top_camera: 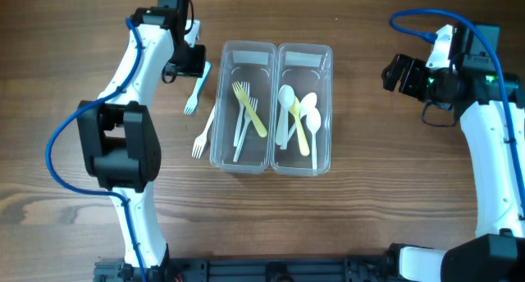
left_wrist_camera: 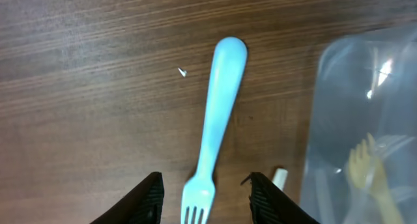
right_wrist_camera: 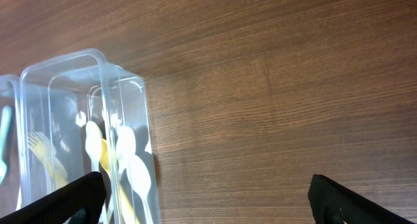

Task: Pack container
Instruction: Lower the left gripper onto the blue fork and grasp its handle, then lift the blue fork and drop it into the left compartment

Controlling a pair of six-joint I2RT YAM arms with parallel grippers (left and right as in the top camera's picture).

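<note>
On the wooden counter (top_camera: 369,216) the fork container (top_camera: 248,46) and spoon container (top_camera: 305,47) sat touching, nearer the far edge, the right gripper (top_camera: 396,73) gaped empty toward the right edge, and the left gripper (top_camera: 189,67) hung open-jawed over the blue fork (left_wrist_camera: 218,107) lying on their left-edge side.

The left arm rises along the left side of the overhead frame and bends to hold the left claw (top_camera: 190,65) at upper left, fingers (left_wrist_camera: 148,199) parted, while the right arm reaches in from the right edge, the right claw (top_camera: 394,73) at upper right, fingers spread wide.
</note>
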